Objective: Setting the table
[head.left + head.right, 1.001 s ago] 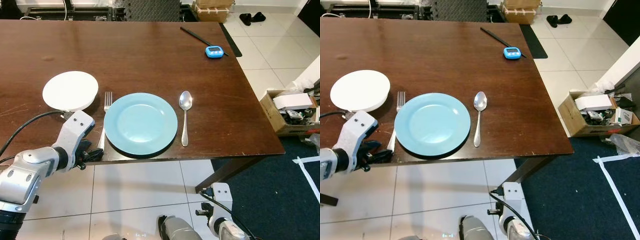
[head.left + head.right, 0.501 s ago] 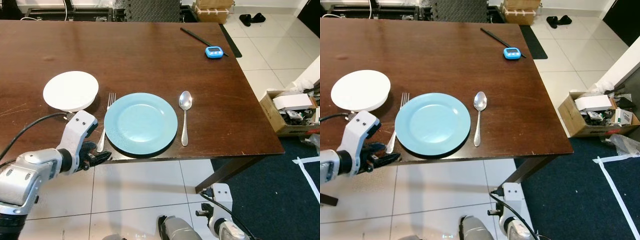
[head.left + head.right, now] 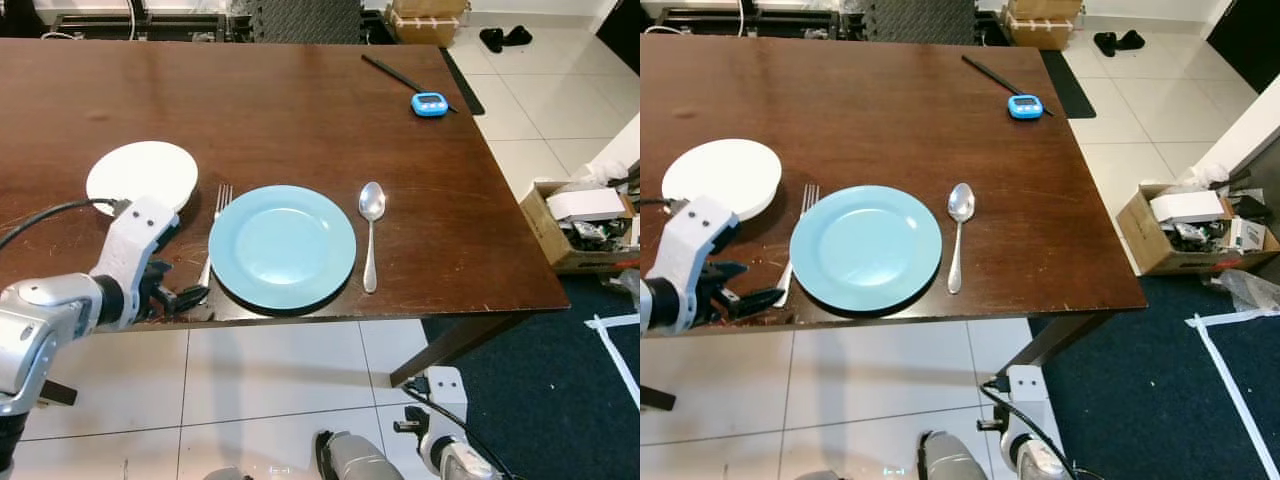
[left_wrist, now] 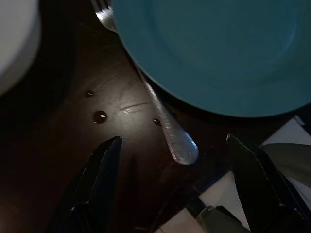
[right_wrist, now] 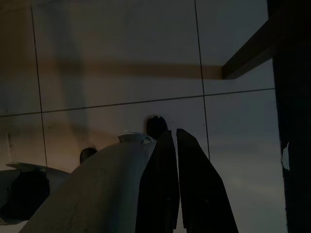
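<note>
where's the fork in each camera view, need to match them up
Left eye view: the fork lies on the table just left of the blue plate, its handle end near the left gripper.
Right eye view: the fork, again left of the blue plate.
Left wrist view: its handle runs from under the plate's rim to between the open fingers.
Right wrist view: floor tiles, no fork.
Shared landmark: the blue plate.

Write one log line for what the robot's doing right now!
left gripper: open, at fork handle | fork: on table, left of plate | spoon: right of plate
</note>
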`<state>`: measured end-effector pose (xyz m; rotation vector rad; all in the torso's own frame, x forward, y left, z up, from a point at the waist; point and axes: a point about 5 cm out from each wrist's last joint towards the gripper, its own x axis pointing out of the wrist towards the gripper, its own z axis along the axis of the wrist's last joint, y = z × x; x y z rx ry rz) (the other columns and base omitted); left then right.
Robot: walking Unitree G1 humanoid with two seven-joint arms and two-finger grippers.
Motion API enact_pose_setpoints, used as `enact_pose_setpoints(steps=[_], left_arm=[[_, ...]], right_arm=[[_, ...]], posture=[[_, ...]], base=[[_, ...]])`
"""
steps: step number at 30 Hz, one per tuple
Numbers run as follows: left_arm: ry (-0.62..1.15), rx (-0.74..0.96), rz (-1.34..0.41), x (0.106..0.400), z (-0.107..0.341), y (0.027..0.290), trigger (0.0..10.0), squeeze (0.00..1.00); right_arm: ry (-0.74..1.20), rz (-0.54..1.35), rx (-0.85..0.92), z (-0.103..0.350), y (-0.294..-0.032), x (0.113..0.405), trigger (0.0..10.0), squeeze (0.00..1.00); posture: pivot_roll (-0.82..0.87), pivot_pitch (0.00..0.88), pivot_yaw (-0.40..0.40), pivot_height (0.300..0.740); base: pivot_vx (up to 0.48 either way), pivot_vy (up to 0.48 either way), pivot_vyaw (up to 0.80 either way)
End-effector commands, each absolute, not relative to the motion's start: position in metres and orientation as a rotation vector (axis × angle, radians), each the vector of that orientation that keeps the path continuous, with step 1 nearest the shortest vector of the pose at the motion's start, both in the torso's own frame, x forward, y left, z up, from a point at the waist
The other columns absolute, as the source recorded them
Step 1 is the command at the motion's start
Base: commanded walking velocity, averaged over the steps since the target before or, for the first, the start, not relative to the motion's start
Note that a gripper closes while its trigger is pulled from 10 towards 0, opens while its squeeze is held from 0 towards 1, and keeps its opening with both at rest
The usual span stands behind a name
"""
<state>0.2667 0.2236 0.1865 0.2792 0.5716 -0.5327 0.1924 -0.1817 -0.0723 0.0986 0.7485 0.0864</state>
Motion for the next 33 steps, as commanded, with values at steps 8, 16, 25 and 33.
enact_pose_setpoints(steps=[8, 16, 25, 33], left_arm=[[0.457, 0.306, -0.351, 0.275, 0.190, 0.228, 10.0, 0.00], [0.292, 0.272, -0.353, 0.266, 0.181, 0.212, 10.0, 0.00], [0.205, 0.298, -0.150, 0.263, 0.170, 0.228, 10.0, 0.00], [0.240, 0.258, -0.134, 0.258, 0.143, 0.219, 10.0, 0.00]], right_arm=[[0.775, 0.085, 0.095, -0.077, -0.184, 0.184, 10.0, 0.00], [0.776, 0.085, 0.098, -0.077, -0.184, 0.183, 10.0, 0.00], [0.776, 0.088, 0.096, -0.077, -0.184, 0.182, 10.0, 0.00], [0.769, 0.096, 0.089, -0.075, -0.185, 0.185, 10.0, 0.00]], posture=[[0.04, 0.110, -0.009, 0.740], [0.04, 0.119, -0.010, 0.740], [0.04, 0.126, -0.013, 0.740], [0.03, 0.131, -0.022, 0.740]], base=[[0.000, 0.000, 0.00], [0.000, 0.000, 0.00], [0.000, 0.000, 0.00], [0.000, 0.000, 0.00]])
